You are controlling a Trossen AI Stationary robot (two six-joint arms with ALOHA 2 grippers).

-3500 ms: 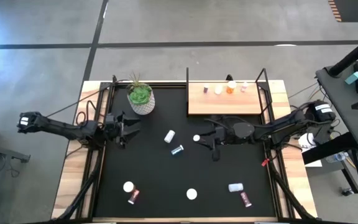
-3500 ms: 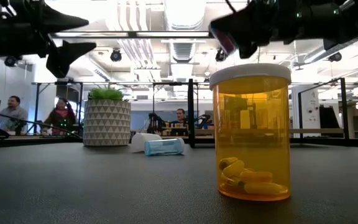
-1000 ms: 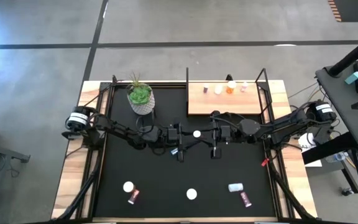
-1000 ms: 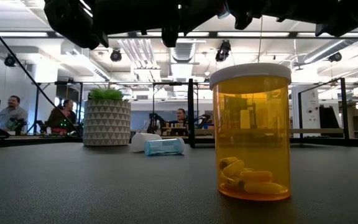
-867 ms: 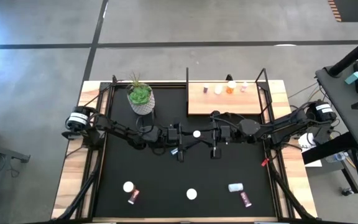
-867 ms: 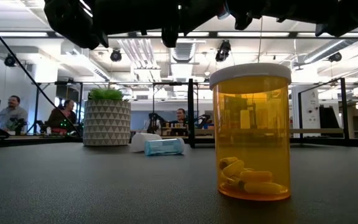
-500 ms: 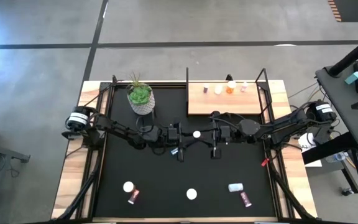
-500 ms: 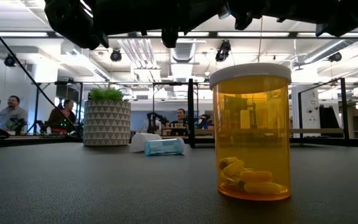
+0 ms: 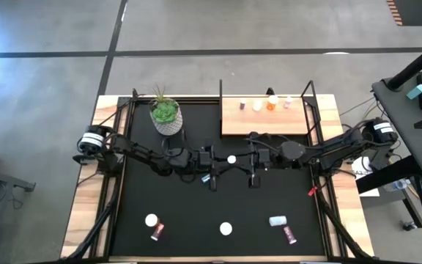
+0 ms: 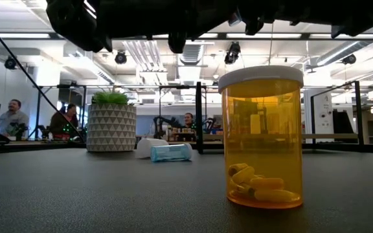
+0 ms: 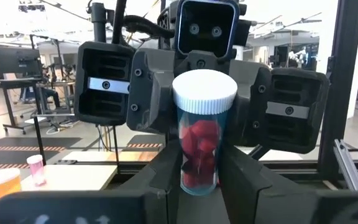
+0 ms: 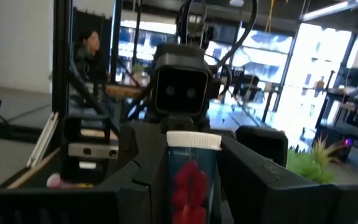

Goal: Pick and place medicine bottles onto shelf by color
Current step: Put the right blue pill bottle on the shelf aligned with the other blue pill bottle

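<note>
Mid-table handover: left gripper (image 9: 223, 161) and right gripper (image 9: 242, 162) face each other, both clamped on one white-capped bottle (image 11: 202, 140) w/ red contents, seemingly upright, held above the black mat (image 9: 182, 213) near the shelf (image 9: 264, 117).

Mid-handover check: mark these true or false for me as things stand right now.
1. The left gripper and right gripper both clamp the same white-capped bottle. True.
2. The shelf holds no bottles. False: four small bottles stand along its far edge.
3. The orange bottle lies on its side. False: it stands upright, cap on top.
4. The plant pot stands on the mat, off the shelf. True.
5. A teal bottle lies on its side on the mat. True.
</note>
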